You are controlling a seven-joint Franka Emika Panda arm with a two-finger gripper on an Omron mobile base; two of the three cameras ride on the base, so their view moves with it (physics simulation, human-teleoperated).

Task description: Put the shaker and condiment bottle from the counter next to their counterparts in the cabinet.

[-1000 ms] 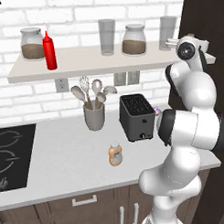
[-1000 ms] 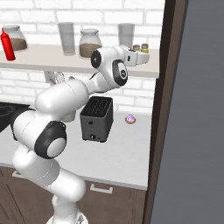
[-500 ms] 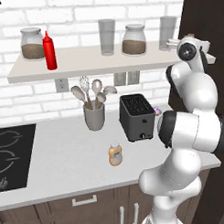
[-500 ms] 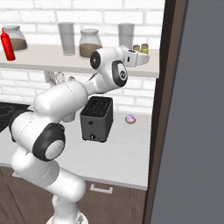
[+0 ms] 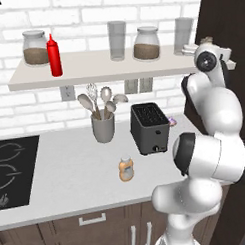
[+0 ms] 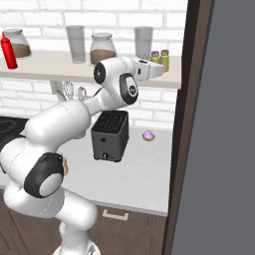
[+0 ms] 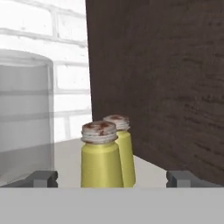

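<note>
Sitting low centre-left in the left base view, the condiment bottle (image 5: 125, 169) waits on the counter (image 5: 71, 181): light, rigid, smooth, best pinched at its waist. Upper right, the hand (image 6: 155, 70) gapes wide, empty, behind two shakers (image 7: 101, 155) on the cabinet (image 5: 92, 70).

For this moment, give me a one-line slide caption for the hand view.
Open jaws frame two yellow shakers standing together on the shelf, beside a glass.

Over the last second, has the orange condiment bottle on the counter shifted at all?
No. The condiment bottle stands on the counter in front of the black toaster, left of its front corner, in the left base view as before.
</note>
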